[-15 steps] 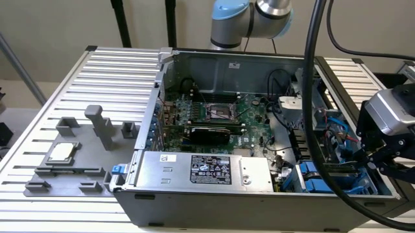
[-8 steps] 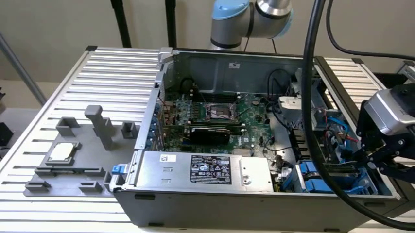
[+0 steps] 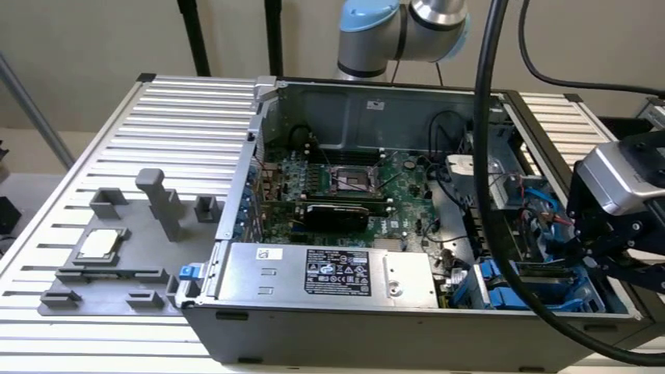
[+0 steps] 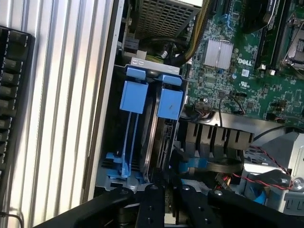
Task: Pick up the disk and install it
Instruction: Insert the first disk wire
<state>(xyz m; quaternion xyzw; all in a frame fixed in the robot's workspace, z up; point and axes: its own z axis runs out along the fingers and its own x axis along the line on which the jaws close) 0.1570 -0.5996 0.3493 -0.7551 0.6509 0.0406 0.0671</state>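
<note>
The disk (image 4: 160, 142) stands on edge in the blue drive bay (image 4: 134, 97) at the corner of the open computer case (image 3: 416, 327). It shows as a thin dark slab running between two blue plastic tabs. My gripper (image 4: 167, 205) hangs right over the end of the disk, and its black fingers (image 4: 153, 209) are shut on that end. In the exterior view, the gripper (image 3: 594, 251) is low at the case's right corner, above the blue rails (image 3: 516, 290) and the disk's edge (image 3: 538, 269).
The motherboard (image 3: 343, 183) and the silver power supply (image 3: 322, 271) fill the case. A thick black cable (image 3: 487, 156) hangs in front of the bay. On the slatted table (image 3: 187, 117) at the exterior view's left lie grey fixtures and a small square chip (image 3: 99, 244).
</note>
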